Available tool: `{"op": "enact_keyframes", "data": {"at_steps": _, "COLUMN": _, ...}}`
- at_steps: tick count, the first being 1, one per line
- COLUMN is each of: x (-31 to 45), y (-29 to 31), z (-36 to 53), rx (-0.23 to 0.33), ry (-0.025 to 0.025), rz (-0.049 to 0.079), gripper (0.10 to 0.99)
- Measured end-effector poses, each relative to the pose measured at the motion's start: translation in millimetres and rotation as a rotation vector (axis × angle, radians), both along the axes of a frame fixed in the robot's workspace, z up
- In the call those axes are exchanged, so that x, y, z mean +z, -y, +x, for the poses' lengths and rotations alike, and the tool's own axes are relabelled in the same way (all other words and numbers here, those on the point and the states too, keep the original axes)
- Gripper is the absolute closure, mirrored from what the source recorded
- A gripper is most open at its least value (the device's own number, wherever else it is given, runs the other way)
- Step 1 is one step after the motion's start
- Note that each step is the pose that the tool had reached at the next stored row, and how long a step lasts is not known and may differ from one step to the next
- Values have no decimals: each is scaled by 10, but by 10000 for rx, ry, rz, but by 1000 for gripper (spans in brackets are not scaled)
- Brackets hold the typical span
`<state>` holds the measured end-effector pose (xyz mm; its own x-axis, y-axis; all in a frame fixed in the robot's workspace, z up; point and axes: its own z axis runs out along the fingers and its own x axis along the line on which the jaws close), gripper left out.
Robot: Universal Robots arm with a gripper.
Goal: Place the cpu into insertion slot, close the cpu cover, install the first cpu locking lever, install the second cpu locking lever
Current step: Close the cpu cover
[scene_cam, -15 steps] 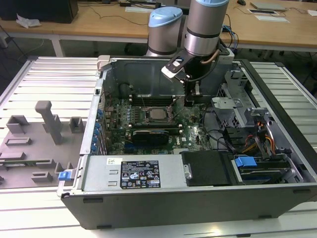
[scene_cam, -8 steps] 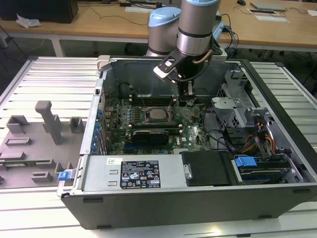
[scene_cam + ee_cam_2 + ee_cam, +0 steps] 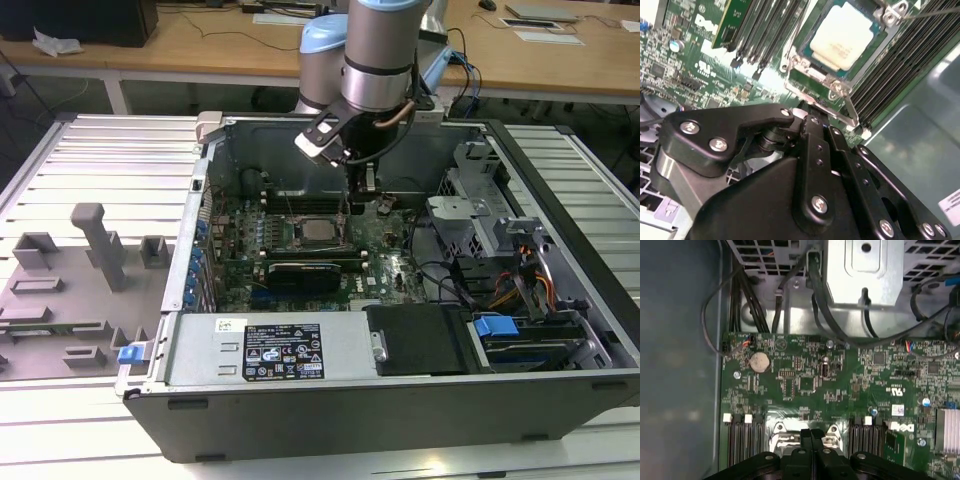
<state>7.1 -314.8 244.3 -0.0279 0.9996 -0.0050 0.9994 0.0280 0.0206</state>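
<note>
Second wrist view: cpu (image 3: 842, 37) seated, cpu cover (image 3: 815, 76) still open. My gripper (image 3: 812, 434) beside it, jaws clenched together. Lever latching: cannot tell.

**A:** What colour is the motherboard (image 3: 805, 385)?

**B:** Green, speckled with tiny silver and black parts. The cpu (image 3: 842, 40) is pale silvery-beige, framed by the dark teal socket edge.

**A:** And the end effector (image 3: 811, 435)?

**B:** Black, dotted with silver screw heads. The arm (image 3: 380, 50) is silver-grey with pale blue caps.

**A:** Anything else?

**B:** The memory slots (image 3: 900, 60) are black, a clip (image 3: 496, 325) is bright blue, and the desk (image 3: 100, 150) is pale grey with ribbed stripes.
</note>
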Motion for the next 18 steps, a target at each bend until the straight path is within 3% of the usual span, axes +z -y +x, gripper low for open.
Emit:
{"op": "enact_keyframes", "data": {"at_steps": 11, "x": -17, "y": -1, "z": -247, "rx": 2, "ry": 4, "rz": 0, "gripper": 980}}
{"op": "enact_keyframes", "data": {"at_steps": 18, "x": -119, "y": 0, "z": -350, "rx": 2, "ry": 4, "rz": -1, "gripper": 980}}
